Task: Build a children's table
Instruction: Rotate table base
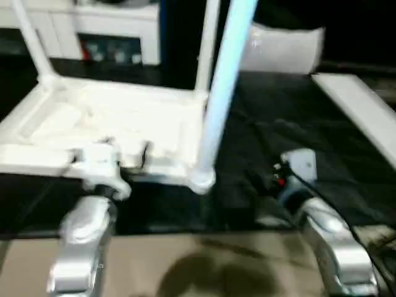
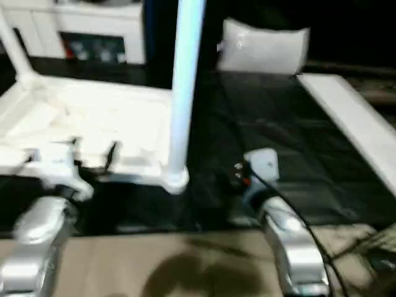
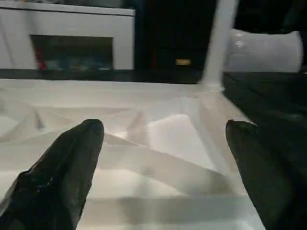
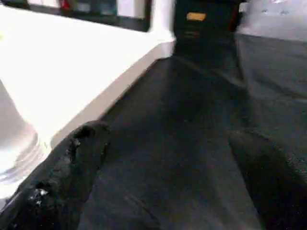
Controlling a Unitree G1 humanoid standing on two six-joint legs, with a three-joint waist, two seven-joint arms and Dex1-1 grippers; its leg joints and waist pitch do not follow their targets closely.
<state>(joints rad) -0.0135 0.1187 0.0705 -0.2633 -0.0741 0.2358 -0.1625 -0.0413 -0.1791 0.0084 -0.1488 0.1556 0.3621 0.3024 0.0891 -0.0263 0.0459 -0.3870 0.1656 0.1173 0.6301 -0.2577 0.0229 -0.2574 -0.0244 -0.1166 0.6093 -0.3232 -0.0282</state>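
On the black mat (image 1: 297,124) at about 10 o'clock from the middle of the head view sits the children's table (image 1: 111,124), flipped upside down so the ribbed underside faces up. It's all white plastic, rectangular, with raised diagonal ribs crossing the underside (clear in the left wrist view) and rounded sockets at the corners. Three legs stand up out of it: the near-right leg (image 1: 219,93) is long, round and looks a bit bluish-white, seated in its socket at the table's 5 o'clock corner, plus the far-right leg (image 1: 207,46) at 1 o'clock and the far-left leg (image 1: 31,40) at 11 o'clock. The near-left corner is out of frame, so can't say what's there.

The left gripper (image 3: 163,143) hangs just over the table's near edge, fingers (image 3: 67,163) spread wide apart with nothing between them, only ribbed plastic beyond. The right gripper (image 4: 168,158) is over bare mat just beside the table's right edge, at roughly 4 o'clock from the near-right leg, jaws also wide apart and empty.

Behind the table at 12 o'clock is a white cabinet (image 1: 111,31) with dark glass fronts. At 1 o'clock there's a clear plastic bag (image 1: 284,49), and at 3 o'clock a white board (image 1: 362,111) lies along the mat's edge.

Writing-wise: nothing readable anywhere, too blurry.
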